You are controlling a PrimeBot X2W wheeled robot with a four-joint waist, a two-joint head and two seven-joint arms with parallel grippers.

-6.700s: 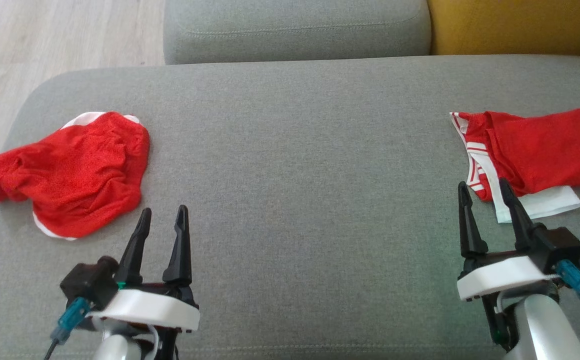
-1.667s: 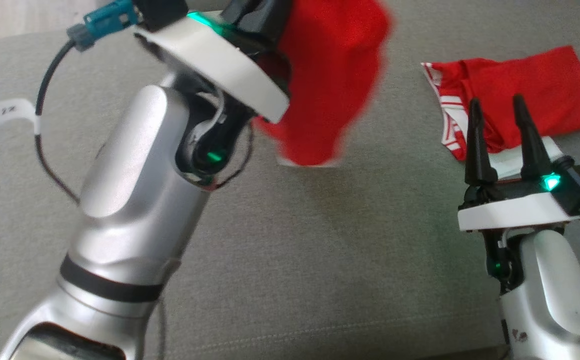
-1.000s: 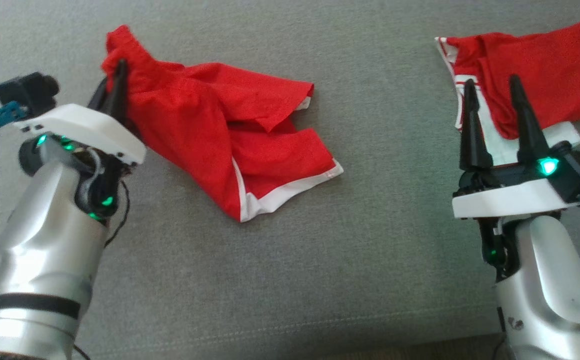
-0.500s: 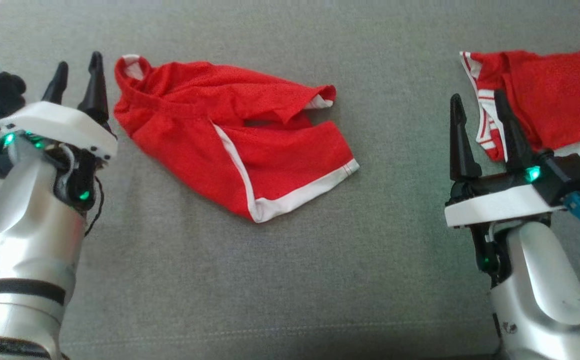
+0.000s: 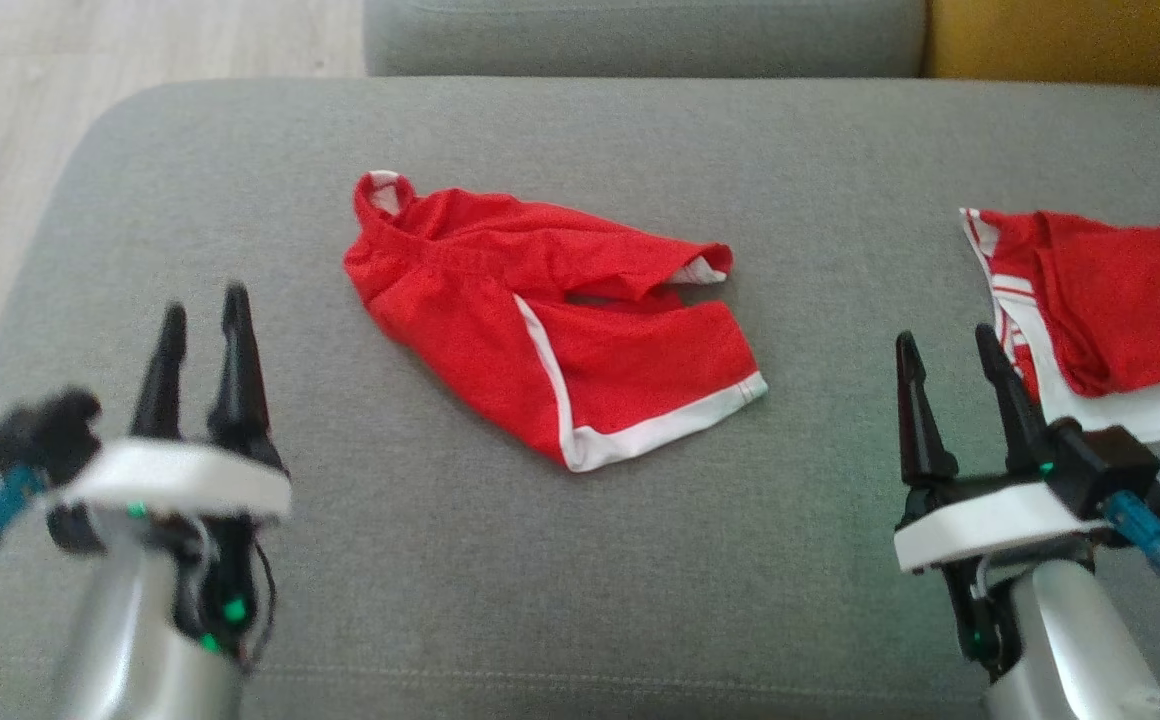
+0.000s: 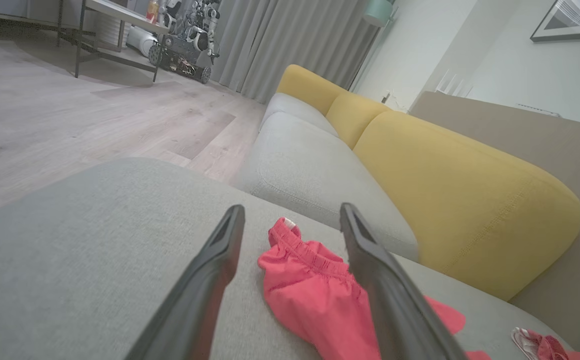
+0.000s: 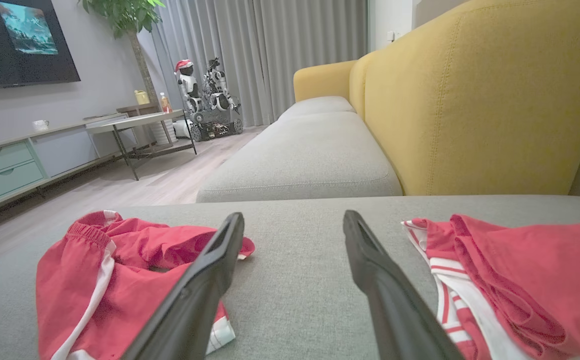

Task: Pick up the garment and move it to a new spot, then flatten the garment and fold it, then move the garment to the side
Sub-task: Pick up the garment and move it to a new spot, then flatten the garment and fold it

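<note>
The garment [image 5: 550, 335], red shorts with white trim, lies loosely spread and partly creased in the middle of the grey cushion [image 5: 580, 560]. It also appears in the left wrist view [image 6: 310, 285] and in the right wrist view [image 7: 115, 270]. My left gripper [image 5: 203, 315] is open and empty at the lower left, well clear of the shorts. My right gripper [image 5: 945, 345] stands open and empty at the lower right, between the shorts and a second red piece.
A second red and white garment [image 5: 1110, 320] lies folded at the cushion's right edge. The cushion's rounded left end [image 5: 70, 210] drops to a wooden floor [image 5: 0, 150]. Grey [image 5: 640, 35] and yellow [image 5: 1070, 40] sofa cushions lie behind.
My left gripper let go of the garment's waistband, opened and drew back toward the near left. The garment stays on the cushion's middle. The head camera has tilted up, shifting the whole picture.
</note>
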